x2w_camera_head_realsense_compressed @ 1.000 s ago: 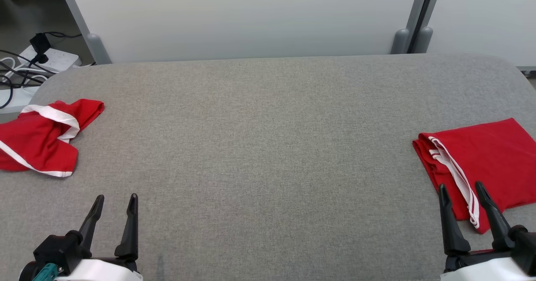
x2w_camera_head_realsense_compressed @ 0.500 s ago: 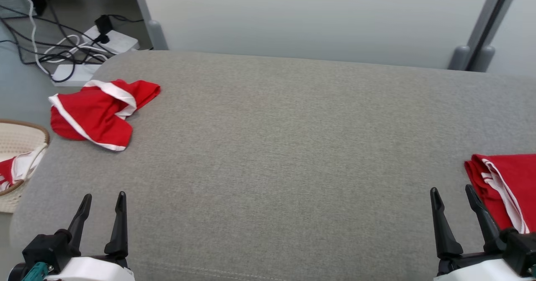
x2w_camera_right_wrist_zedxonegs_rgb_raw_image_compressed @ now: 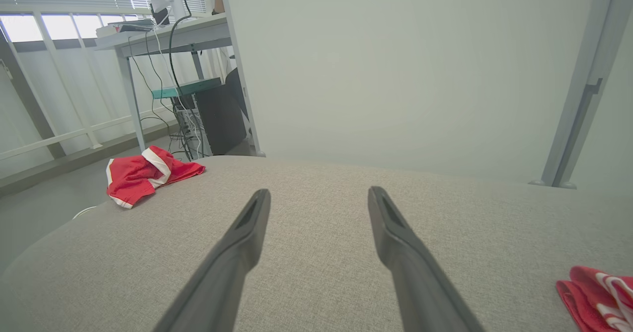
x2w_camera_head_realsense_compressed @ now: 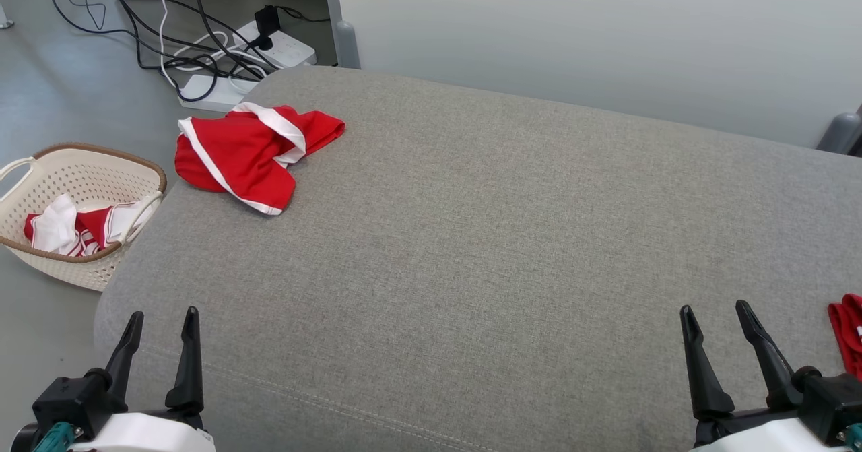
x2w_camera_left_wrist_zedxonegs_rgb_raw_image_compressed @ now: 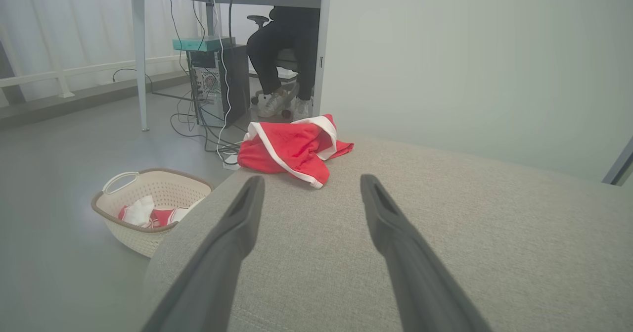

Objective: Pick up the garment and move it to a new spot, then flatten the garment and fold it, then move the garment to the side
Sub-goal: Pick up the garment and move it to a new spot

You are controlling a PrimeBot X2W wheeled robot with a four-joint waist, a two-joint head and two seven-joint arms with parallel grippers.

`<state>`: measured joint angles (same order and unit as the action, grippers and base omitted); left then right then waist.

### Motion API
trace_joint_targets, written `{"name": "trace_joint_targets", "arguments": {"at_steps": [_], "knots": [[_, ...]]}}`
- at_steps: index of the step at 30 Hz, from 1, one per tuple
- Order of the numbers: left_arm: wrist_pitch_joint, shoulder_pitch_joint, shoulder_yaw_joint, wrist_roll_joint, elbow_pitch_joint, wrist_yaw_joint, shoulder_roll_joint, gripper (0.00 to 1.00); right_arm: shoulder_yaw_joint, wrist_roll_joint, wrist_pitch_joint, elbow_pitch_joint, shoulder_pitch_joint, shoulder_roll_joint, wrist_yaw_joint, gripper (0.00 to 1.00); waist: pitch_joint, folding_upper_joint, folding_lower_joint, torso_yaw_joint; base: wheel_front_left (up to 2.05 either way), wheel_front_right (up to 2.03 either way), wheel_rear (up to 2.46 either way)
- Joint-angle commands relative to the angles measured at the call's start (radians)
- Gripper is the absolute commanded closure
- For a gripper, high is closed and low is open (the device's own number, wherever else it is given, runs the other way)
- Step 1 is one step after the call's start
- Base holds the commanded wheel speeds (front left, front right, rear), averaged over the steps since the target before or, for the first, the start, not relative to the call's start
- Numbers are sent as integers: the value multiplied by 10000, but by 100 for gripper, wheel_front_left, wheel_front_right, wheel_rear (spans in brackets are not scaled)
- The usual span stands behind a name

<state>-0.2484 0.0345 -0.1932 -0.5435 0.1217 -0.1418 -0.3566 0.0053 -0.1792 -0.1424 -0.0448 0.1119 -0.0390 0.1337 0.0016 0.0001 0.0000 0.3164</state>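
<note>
A crumpled red garment (x2w_camera_head_realsense_compressed: 249, 152) with white trim lies at the far left corner of the grey padded table (x2w_camera_head_realsense_compressed: 471, 236); it also appears ahead of the fingers as the garment (x2w_camera_left_wrist_zedxonegs_rgb_raw_image_compressed: 292, 149) and far left as the garment (x2w_camera_right_wrist_zedxonegs_rgb_raw_image_compressed: 143, 173). My left gripper (x2w_camera_head_realsense_compressed: 161, 317) hovers open and empty over the table's near left edge, well short of the garment. At the near right, my right gripper (x2w_camera_head_realsense_compressed: 714, 310) is open and empty too. A folded red garment (x2w_camera_head_realsense_compressed: 848, 331) peeks in at the right edge, seen again as the folded garment (x2w_camera_right_wrist_zedxonegs_rgb_raw_image_compressed: 598, 297).
A cream basket (x2w_camera_head_realsense_compressed: 40, 162) holding red and white clothes stands on the floor left of the table, also seen as the basket (x2w_camera_left_wrist_zedxonegs_rgb_raw_image_compressed: 148, 208). Cables and power strips (x2w_camera_head_realsense_compressed: 222, 48) lie beyond the far left corner. A person's legs (x2w_camera_left_wrist_zedxonegs_rgb_raw_image_compressed: 282, 60) sit at a desk behind. A pale wall backs the table.
The camera has swung left: the crumpled garment and basket slid into view while the folded garment slipped toward the right edge. Both grippers stayed open and low in the picture.
</note>
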Motion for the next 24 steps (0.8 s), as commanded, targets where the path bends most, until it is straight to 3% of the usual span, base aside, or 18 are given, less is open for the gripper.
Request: {"name": "trace_joint_targets", "arguments": {"at_steps": [1, 11, 18, 24], "knots": [[-127, -427, 432, 122, -185, -3, -155, 0, 225, -72, -63, -160, -292, -112, -30, 0, -25, -1, 0, 31, 0, 0, 0], [-45, -1275, 343, 148, -364, 300, -266, 0, 272, -75, -24, -155, -277, -112, -30, 0, -51, -1, 0, 52, 0, 0, 0], [957, -4208, 775, 195, -811, 898, -1608, 0, 533, 64, 91, -317, -605, -112, -30, 0, 407, -1, 0, -402, 0, 0, 0], [2717, -6654, 967, -686, 1438, 1944, -2626, 0, 589, 205, 98, -531, -904, -112, -30, 0, 1373, -1, 0, -1237, 0, 0, 0]]}}
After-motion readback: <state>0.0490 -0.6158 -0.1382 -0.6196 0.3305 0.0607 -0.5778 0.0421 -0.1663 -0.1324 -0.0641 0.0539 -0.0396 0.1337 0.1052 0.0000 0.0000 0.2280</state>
